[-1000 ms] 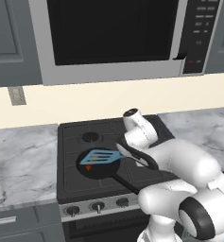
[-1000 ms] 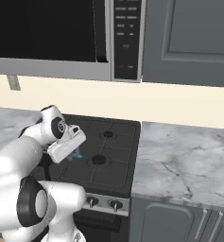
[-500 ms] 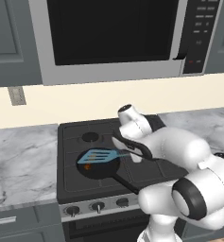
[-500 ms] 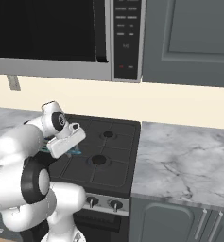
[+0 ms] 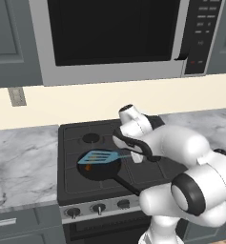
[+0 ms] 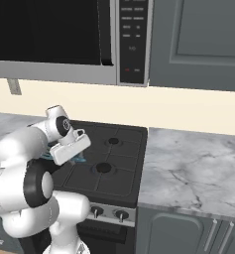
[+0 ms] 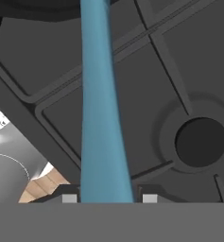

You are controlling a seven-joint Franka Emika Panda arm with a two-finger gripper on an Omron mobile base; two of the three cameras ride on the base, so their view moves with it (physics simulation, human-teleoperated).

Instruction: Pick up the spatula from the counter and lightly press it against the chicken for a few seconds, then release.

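Gripping blue spatula [image 5: 99,157] by handle w/ claw [image 7: 106,197], clenched tight. Holding blade flat over black pan [image 5: 101,170] on stove's [image 5: 74,143] near-left burner, just above orange chicken [image 5: 87,167]; contact w/ chicken: can't tell. Handle running right from pan to claw, above stove centre.
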